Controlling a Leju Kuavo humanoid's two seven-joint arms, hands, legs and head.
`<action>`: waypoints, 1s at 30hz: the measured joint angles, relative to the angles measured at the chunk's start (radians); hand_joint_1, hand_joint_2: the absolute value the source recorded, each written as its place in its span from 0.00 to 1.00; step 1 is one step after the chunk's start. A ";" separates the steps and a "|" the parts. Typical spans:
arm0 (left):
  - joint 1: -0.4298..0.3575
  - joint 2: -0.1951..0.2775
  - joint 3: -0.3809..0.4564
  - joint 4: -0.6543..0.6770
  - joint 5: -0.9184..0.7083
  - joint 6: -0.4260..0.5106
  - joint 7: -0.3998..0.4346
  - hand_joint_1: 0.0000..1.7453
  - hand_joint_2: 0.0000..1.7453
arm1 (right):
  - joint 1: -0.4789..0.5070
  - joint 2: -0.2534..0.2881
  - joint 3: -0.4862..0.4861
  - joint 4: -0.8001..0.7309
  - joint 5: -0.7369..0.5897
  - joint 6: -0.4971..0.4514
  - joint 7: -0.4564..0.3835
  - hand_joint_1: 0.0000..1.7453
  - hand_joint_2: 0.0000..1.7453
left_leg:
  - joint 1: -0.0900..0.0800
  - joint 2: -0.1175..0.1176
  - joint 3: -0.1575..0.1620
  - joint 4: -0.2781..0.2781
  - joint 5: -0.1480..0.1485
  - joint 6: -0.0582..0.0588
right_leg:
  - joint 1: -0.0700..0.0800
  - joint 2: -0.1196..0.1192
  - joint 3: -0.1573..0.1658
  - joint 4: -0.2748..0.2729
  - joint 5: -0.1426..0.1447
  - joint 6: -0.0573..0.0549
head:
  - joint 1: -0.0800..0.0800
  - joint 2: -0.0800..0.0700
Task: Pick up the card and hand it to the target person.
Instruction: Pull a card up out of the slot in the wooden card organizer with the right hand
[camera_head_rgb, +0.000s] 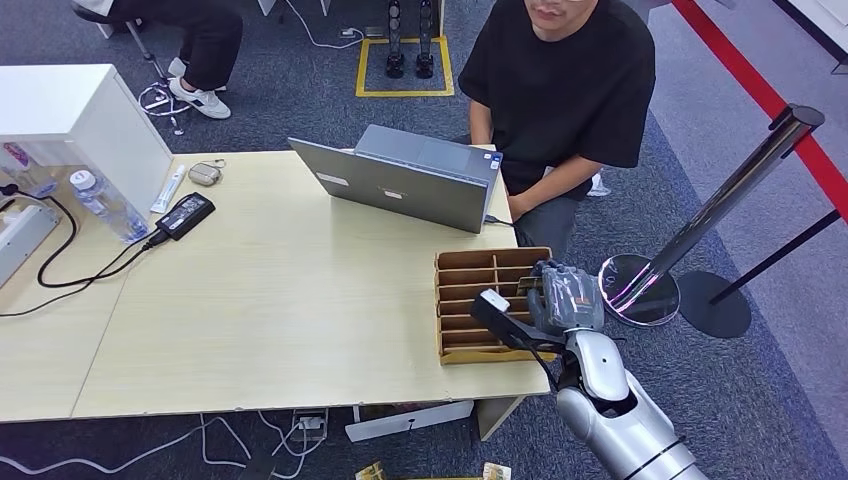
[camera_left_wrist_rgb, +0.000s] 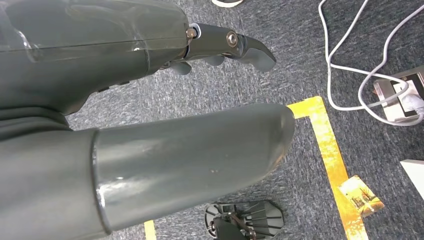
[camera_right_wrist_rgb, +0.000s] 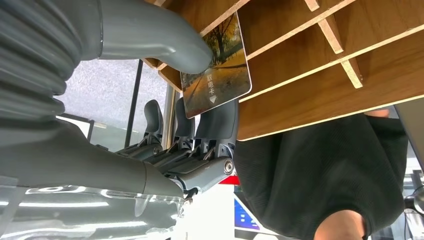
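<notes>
1. At the far left of the head view, a white box, a plastic bottle and a black power adapter with its cable sit on the pale wooden bench.
2. An open grey laptop stands at the bench's far edge, in front of a seated person in a black shirt.
3. A brown wooden slotted organizer lies at the bench's near right corner.
4. The right hand rests over the organizer's right side. In the right wrist view, its thumb and fingers pinch a card printed with an autumn tree scene, held against the organizer's dividers.
5. To the right, a chrome stanchion post stands on the grey carpet.
6. In the left wrist view, the left hand hangs over the carpet, holding nothing, thumb and fingers apart. Another card lies on the yellow floor tape.
</notes>
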 joint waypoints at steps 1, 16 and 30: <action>0.000 0.000 0.000 0.000 0.000 0.000 0.000 0.00 0.00 | 0.000 0.000 0.001 0.000 0.000 0.001 0.000 0.58 1.00 | 0.000 0.000 0.000 0.000 0.000 0.000 | 0.000 0.000 0.000 0.000 0.000 0.000 | 0.000 0.000; 0.001 -0.002 0.000 0.000 -0.001 0.001 -0.001 0.00 0.00 | -0.005 -0.005 -0.004 -0.014 0.006 -0.027 -0.002 0.92 1.00 | 0.000 0.000 0.000 0.000 0.000 0.000 | 0.000 0.000 0.000 0.000 0.000 0.000 | 0.000 0.000; 0.003 -0.004 0.003 0.000 0.001 0.001 -0.005 0.00 0.00 | -0.012 -0.018 -0.019 -0.060 0.034 -0.056 -0.003 0.96 1.00 | 0.000 0.000 -0.001 0.001 0.000 0.000 | 0.000 0.000 -0.001 0.001 -0.001 0.000 | 0.000 0.000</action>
